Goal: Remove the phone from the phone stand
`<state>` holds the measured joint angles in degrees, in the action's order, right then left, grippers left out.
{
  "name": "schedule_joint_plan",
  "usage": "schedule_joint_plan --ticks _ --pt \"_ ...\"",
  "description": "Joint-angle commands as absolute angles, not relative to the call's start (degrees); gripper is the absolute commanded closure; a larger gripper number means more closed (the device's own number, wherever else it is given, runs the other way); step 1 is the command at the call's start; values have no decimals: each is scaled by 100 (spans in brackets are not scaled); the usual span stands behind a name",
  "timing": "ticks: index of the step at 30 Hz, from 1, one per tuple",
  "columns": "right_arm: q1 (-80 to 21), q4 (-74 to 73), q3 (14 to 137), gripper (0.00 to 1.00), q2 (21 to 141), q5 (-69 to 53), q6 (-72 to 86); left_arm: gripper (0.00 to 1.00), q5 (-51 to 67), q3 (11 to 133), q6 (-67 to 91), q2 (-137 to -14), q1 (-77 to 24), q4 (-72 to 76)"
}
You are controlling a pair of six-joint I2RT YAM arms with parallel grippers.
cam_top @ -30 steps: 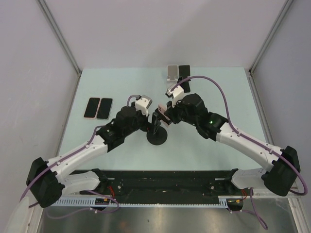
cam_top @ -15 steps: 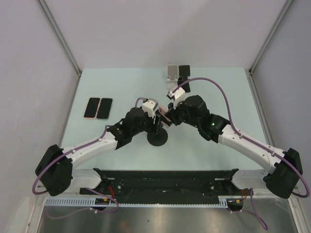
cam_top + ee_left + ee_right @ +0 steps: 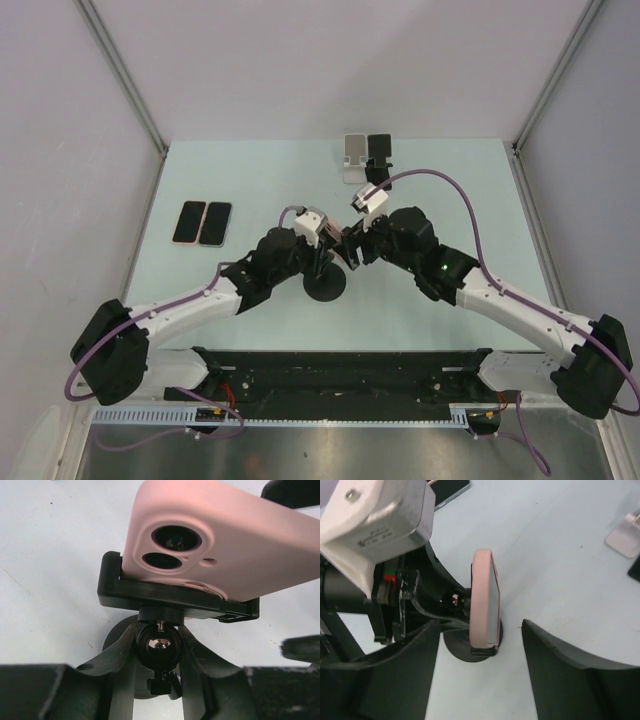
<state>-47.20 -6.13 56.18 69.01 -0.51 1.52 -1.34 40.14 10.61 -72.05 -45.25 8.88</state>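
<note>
Faint print on white housing (image 3: 376, 527), unreadable.

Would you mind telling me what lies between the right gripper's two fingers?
The pink phone, edge-on in the phone stand, clear of both fingers; the right wrist view shows it.

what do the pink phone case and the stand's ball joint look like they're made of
Phone case: likely silicone or soft rubber, matte pink with rounded edges, no glare. Ball joint on the phone stand: seemingly polished metal, given its mirror-like reflections, though chromed plastic is possible.
</note>
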Motion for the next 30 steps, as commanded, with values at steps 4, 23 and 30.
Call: schedule_joint_plan --ticks 4,23,30 --pt "-4755 1141 4678 5 6057 255 290 100 -149 3736 1300 -6935 -4588 1081" --pt "-4939 3330 3999 37 7180 290 194 100 -53 3621 1907 -6680 -4597 1090" --pt "-4992 3753 3973 57 7620 527 97 100 -97 3595 1916 -6662 -4588 1090"
